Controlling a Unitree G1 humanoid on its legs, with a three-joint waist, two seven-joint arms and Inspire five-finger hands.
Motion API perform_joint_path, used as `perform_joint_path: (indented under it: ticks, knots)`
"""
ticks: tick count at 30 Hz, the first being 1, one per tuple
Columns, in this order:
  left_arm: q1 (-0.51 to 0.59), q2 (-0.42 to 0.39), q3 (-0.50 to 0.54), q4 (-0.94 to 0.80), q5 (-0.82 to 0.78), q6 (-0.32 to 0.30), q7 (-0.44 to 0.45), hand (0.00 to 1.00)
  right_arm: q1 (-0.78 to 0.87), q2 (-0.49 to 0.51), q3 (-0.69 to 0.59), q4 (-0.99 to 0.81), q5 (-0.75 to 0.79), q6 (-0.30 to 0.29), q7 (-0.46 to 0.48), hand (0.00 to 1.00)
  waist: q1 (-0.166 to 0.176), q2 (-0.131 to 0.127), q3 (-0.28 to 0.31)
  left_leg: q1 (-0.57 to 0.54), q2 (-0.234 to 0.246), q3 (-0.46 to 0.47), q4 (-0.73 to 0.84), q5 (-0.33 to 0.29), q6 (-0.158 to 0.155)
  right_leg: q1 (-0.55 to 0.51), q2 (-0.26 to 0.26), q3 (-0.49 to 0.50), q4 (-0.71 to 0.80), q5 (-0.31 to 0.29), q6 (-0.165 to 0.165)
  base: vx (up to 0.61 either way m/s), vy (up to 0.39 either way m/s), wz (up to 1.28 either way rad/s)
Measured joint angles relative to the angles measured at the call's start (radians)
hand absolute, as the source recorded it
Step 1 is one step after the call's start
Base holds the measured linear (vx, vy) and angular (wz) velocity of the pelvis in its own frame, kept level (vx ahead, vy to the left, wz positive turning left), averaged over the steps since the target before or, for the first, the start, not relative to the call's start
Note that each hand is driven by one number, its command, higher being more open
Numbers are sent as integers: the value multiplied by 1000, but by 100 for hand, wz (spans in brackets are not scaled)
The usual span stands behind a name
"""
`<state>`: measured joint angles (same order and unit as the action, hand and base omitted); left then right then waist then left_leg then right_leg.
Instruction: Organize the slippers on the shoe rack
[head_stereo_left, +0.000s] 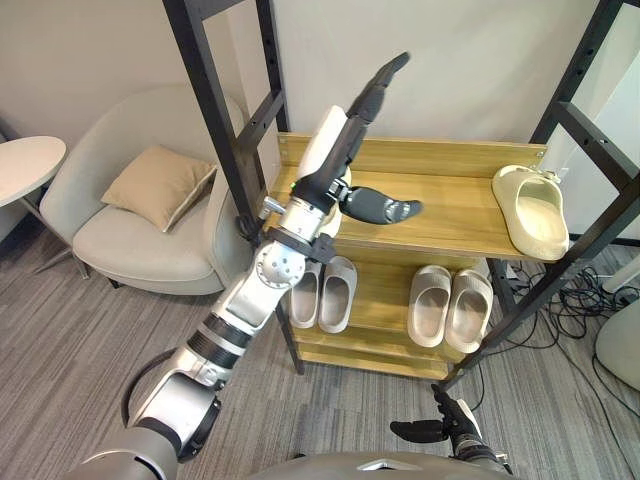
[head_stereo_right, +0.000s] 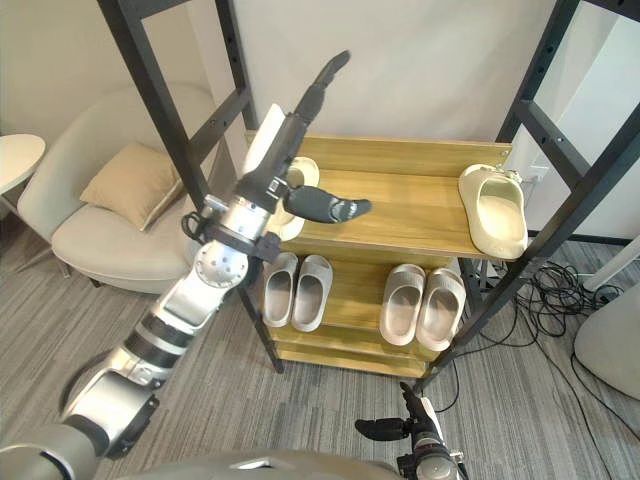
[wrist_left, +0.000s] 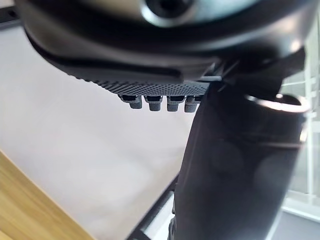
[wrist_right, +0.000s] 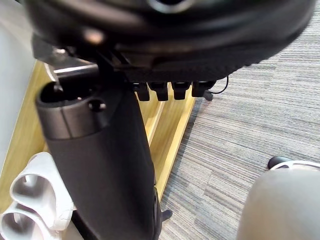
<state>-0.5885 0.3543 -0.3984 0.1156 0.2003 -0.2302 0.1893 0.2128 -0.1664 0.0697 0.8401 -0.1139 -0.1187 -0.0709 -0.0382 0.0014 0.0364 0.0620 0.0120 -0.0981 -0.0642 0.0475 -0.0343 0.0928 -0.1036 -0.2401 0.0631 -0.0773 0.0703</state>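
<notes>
The wooden shoe rack (head_stereo_left: 450, 200) has a black metal frame. On its top shelf a cream slipper (head_stereo_left: 530, 210) lies at the right end. Another cream slipper (head_stereo_right: 297, 172) lies at the left end, mostly hidden behind my left hand (head_stereo_left: 340, 140). That hand is raised over the shelf's left end, open, with straight fingers (head_stereo_left: 378, 85) pointing up and the thumb (head_stereo_left: 385, 206) stretched out over the shelf; I cannot tell whether it touches the slipper. On the lower shelf stand a pale grey pair (head_stereo_left: 322, 290) and a beige pair (head_stereo_left: 450, 305). My right hand (head_stereo_left: 440, 427) hangs low over the carpet, open and holding nothing.
A grey armchair (head_stereo_left: 110, 250) with a tan cushion (head_stereo_left: 158, 183) stands left of the rack, and a round white side table (head_stereo_left: 25, 165) beyond it. Black frame posts (head_stereo_left: 215, 110) rise beside my left arm. Cables (head_stereo_left: 580, 305) lie on the carpet to the right.
</notes>
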Motion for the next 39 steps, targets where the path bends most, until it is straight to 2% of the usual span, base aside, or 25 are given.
perform_joint_path:
  ticks: [9, 18, 24, 39]
  knots:
    - [-104, 131, 31, 87, 152, 40, 1, 100, 1, 7, -1, -24, 0, -1, 4, 100, -24, -16, 11, -13, -4, 2, -1, 0, 1, -17, 0, 5, 3, -3, 2, 1, 0, -1]
    - [-110, 177, 73, 117, 247, 71, 7, 100, 24, 12, -4, -33, 0, -1, 6, 100, -30, -17, 15, -14, -2, 7, -1, -6, 1, -22, 2, 14, 0, -3, 1, 1, -2, -2]
    - [-163, 233, 73, 156, 363, 102, 8, 100, 26, 17, -9, -45, 0, -3, 6, 100, -37, -22, 30, -14, -3, 17, -1, -8, 3, -29, 2, 27, 1, -3, 1, 9, -1, -6]
    - [-163, 246, 72, 275, 465, 136, 21, 100, 28, 10, -12, -45, 1, -13, 5, 100, -46, -8, 59, -9, -1, 37, -1, -12, -1, -21, 5, 46, -27, 18, 0, -1, 2, -4]
